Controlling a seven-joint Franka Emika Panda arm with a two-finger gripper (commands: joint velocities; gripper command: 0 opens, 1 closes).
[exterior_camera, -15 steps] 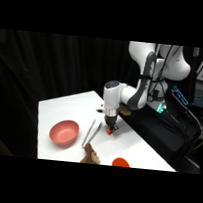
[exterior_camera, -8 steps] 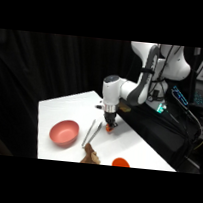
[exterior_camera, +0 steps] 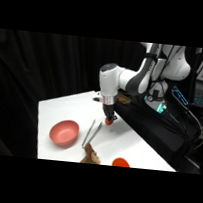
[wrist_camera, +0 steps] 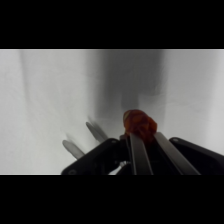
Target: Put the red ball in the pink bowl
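The small bumpy red ball (wrist_camera: 139,124) sits pinched between my gripper's fingers in the wrist view, above the white table. In the side view my gripper (exterior_camera: 109,122) hangs a little above the table with the red ball (exterior_camera: 109,123) at its tip. The salmon-pink bowl (exterior_camera: 64,132) stands to the left of the gripper near the table's front left, holding nothing. It does not show in the wrist view.
Metal tongs (exterior_camera: 91,132) lie between the bowl and my gripper; their tips (wrist_camera: 85,137) show in the wrist view. A flat orange-red disc (exterior_camera: 120,162) and a brown object (exterior_camera: 90,155) sit at the table's front edge.
The gripper has risen slightly off the table with the ball in it.
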